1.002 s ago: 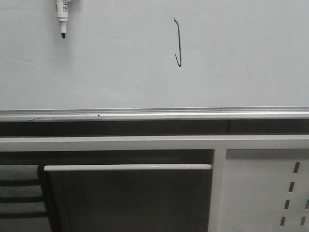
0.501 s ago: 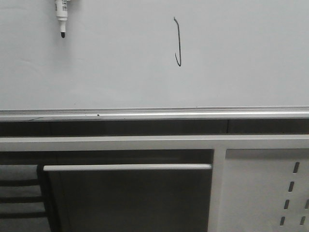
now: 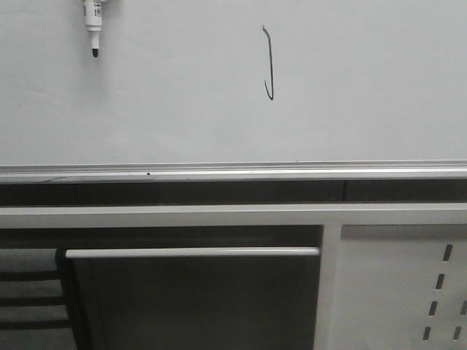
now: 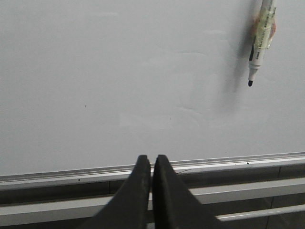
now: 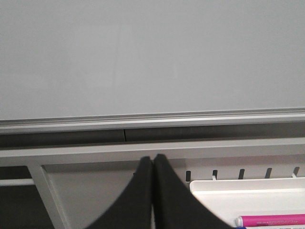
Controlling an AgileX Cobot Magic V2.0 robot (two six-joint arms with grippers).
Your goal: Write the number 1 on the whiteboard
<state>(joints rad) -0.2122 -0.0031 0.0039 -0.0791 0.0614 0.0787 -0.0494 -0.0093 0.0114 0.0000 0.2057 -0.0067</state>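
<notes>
The number 1 [image 3: 269, 63] is a thin black vertical stroke on the whiteboard [image 3: 182, 109], upper middle in the front view. A white marker [image 3: 93, 25] with a black tip points down at the board's top left; its upper end is cut off by the frame. The left wrist view shows the same marker [image 4: 261, 43], far from my left gripper [image 4: 152, 160], which is shut and empty in front of the board's lower edge. My right gripper [image 5: 152, 158] is shut on nothing, below the board. Neither gripper shows in the front view.
A silver rail [image 3: 233, 173] runs along the whiteboard's lower edge. Below it is a white metal frame with a horizontal bar [image 3: 193, 252] and a slotted panel [image 3: 401, 292]. A white tray [image 5: 248, 198] holding a pink marker [image 5: 271, 221] hangs on the slotted panel.
The marker's tip sits at the same height as a second ago. The stroke on the board looks the same.
</notes>
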